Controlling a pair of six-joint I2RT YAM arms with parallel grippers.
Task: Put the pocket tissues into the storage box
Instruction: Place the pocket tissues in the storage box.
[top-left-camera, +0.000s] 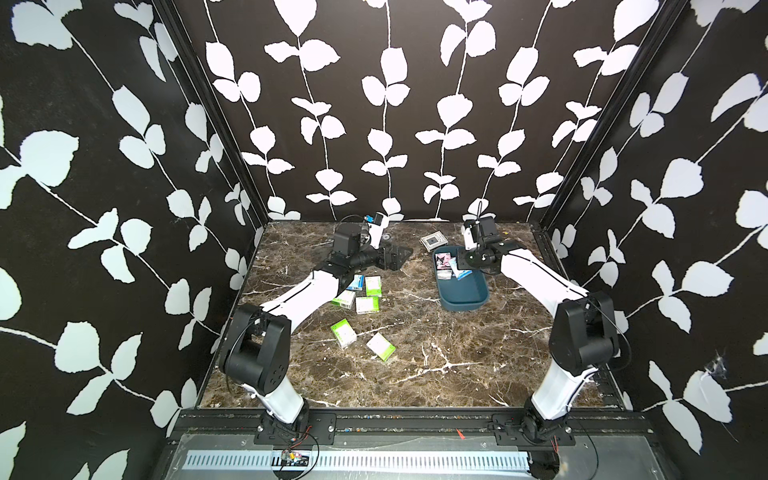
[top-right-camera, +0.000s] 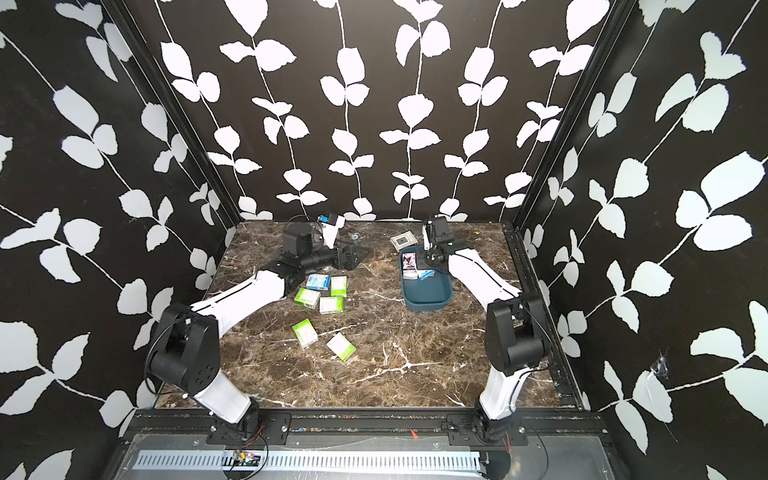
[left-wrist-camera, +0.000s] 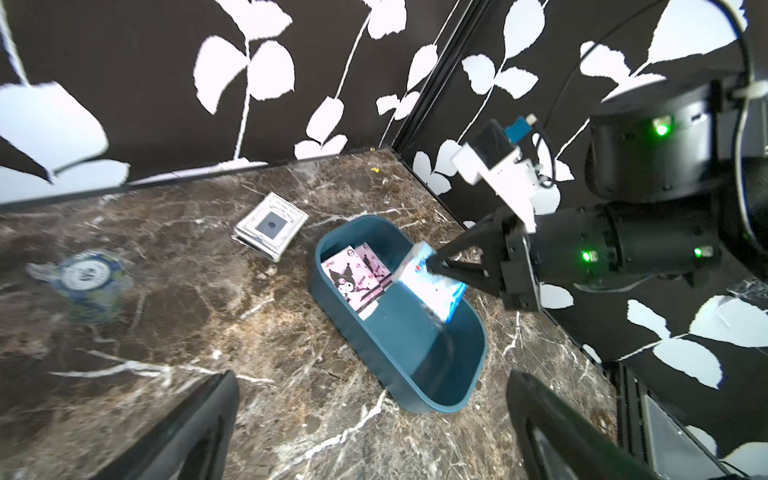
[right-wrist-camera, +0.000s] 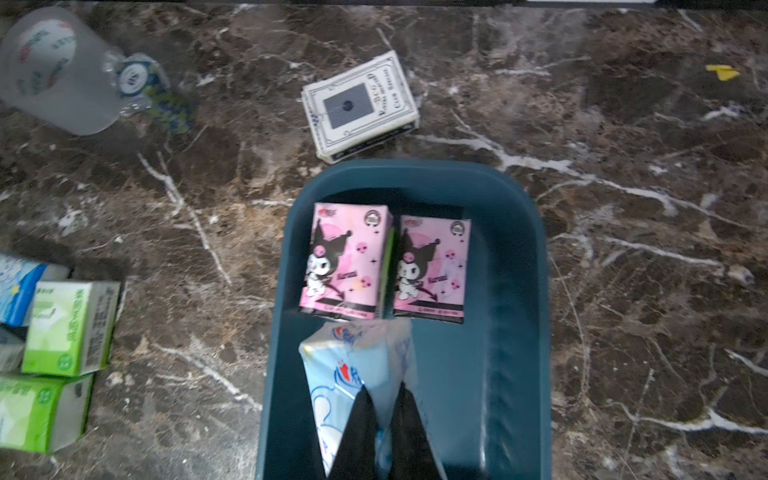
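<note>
Nearest, two green pocket tissues (top-left-camera: 343, 333) lie apart on the open tabletop (top-left-camera: 415, 374). Behind them sits a cluster (top-left-camera: 365, 304) of four more, three green and one blue, just beside my left forearm. My left tool (top-left-camera: 394, 257) hangs past that cluster, jaws wide apart and empty.

Further on is the storage box (top-left-camera: 461, 297). My right tool (right-wrist-camera: 384, 395) is over it, clamped on a blue pack (right-wrist-camera: 345, 374) by a pinch of its soft wrapper. The pack hangs tilted over the box. I cannot tell whether its low end touches the floor. Two pink packs (right-wrist-camera: 345, 257) lie flat, side by side, at the far end.

Risks:
- The wrapper pinch may slip, so the pack drops early or skewed.
- Released at this tilt, it may lean on the pink packs and waste room.
- My left forearm could scatter the cluster.
- The white packet (right-wrist-camera: 359, 106) lies just beyond the box's far rim, with the tape roll (left-wrist-camera: 85, 274) off to one side. Neither belongs inside.
</note>
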